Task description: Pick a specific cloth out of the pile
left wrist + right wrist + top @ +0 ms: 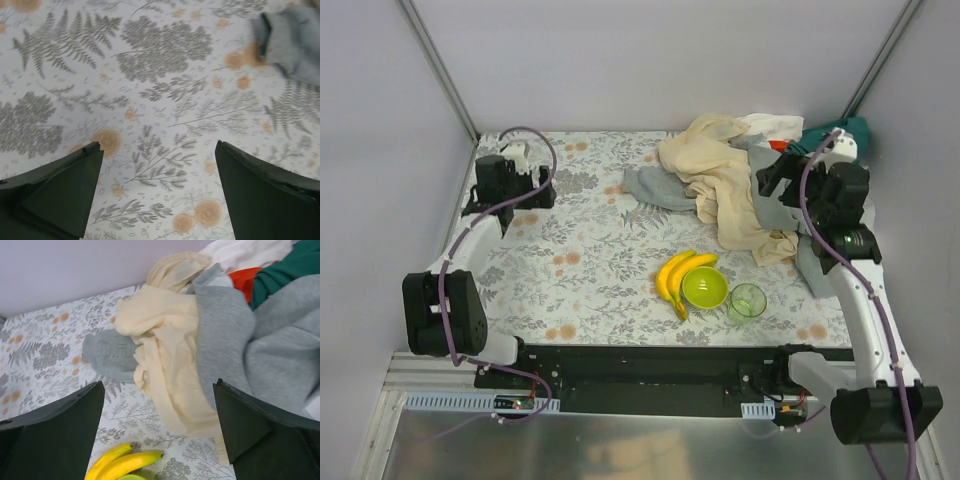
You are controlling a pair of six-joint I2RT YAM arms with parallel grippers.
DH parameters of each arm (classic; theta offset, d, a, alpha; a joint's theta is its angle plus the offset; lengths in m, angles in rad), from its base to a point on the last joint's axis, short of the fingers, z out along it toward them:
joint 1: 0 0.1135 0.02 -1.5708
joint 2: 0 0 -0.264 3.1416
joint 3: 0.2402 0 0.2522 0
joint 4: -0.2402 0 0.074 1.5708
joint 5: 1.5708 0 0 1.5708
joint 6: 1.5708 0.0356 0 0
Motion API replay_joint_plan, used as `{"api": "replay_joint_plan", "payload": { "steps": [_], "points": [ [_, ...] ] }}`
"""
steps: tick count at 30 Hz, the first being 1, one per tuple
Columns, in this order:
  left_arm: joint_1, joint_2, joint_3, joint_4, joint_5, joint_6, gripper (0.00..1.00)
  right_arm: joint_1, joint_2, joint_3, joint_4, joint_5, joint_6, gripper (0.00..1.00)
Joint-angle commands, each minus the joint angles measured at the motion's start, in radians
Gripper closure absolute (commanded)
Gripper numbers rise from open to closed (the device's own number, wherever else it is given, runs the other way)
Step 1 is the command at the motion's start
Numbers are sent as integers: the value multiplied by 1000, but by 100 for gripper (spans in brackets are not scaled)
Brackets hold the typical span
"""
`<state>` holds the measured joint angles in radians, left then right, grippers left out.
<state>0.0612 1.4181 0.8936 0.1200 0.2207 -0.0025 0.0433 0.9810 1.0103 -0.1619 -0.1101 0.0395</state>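
Note:
The pile (730, 180) of cream-yellow, grey, teal and white garments lies at the back right of the table. Only a small patch of the orange-red cloth (245, 280) shows, tucked between the grey, white and teal garments; it is barely visible in the top view (780, 146). My right gripper (770, 180) hovers over the pile's right side, open and empty (158, 385), above the grey garment. My left gripper (545, 188) is open and empty (159, 146) over bare floral table cover at the back left, away from the pile.
Two bananas (678, 275), a green bowl (704, 288) and a clear green cup (748, 301) stand just in front of the pile. A grey garment's edge (292, 40) reaches toward the left gripper. Walls close in the back and both sides.

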Motion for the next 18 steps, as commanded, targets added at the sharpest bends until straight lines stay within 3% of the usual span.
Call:
{"api": "replay_joint_plan", "payload": {
  "steps": [1, 7, 13, 15, 18],
  "points": [
    [-58, 61, 243, -448, 229, -16, 0, 113, 166, 138, -151, 63, -83, 1],
    [-227, 122, 418, -546, 161, 73, 0, 260, 607, 429, -332, 269, -211, 1],
    [-297, 249, 619, -625, 183, 56, 0, 280, 928, 600, -424, 423, -259, 2],
    [-326, 298, 674, -643, 174, 68, 0, 276, 1017, 675, -479, 447, -273, 16],
    [-366, 367, 741, -661, 155, 82, 0, 256, 1055, 818, -573, 470, -274, 70]
  ]
}}
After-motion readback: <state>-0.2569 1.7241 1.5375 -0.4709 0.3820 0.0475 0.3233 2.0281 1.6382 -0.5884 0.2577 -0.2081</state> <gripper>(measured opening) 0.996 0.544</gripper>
